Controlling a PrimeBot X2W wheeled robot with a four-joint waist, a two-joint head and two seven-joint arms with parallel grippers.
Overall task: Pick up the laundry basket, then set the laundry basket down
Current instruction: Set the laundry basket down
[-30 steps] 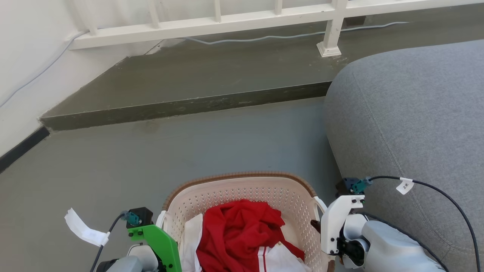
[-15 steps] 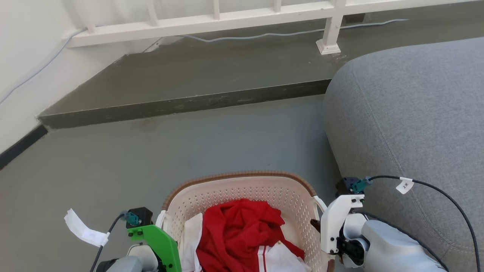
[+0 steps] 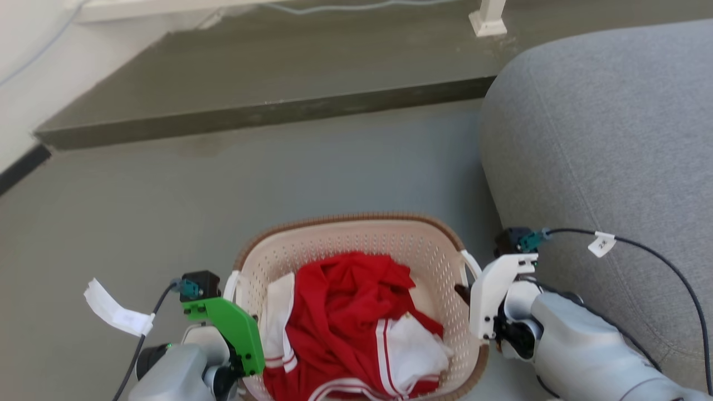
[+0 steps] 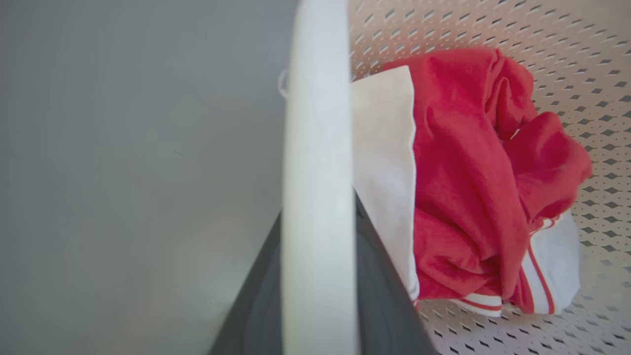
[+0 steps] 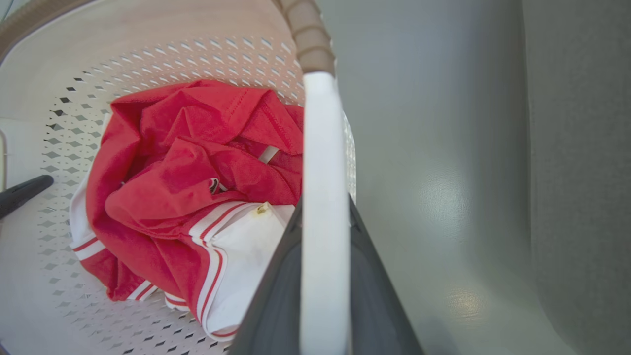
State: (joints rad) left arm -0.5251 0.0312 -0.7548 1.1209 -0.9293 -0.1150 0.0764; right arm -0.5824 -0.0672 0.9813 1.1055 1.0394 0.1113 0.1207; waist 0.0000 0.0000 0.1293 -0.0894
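The laundry basket [image 3: 356, 243] is cream, perforated and brown-rimmed, low in the middle of the head view, and holds red and white clothes [image 3: 345, 317]. My left gripper [image 3: 243, 351] sits under its green mount at the basket's left side. In the left wrist view the left gripper [image 4: 319, 207] is shut on the white left handle [image 4: 318, 123]. On the basket's right side is my right gripper [image 3: 467, 295]. The right wrist view shows the right gripper [image 5: 324, 204] shut on the white right handle [image 5: 323, 138]. A dark finger [image 5: 24, 192] of the left gripper shows inside the far wall.
A grey sofa [image 3: 601, 139] stands close on the right, beside my right arm. A raised dark step [image 3: 250, 114] crosses the floor ahead, with a white railing post [image 3: 489, 16] on it. A white wall [image 3: 22, 83] runs at the left. Grey floor [image 3: 167, 211] lies in front.
The whole head view has shifted: the step and railing slid upward and more of the basket shows, so the camera has tilted down. Both grippers keep their hold on the handles.
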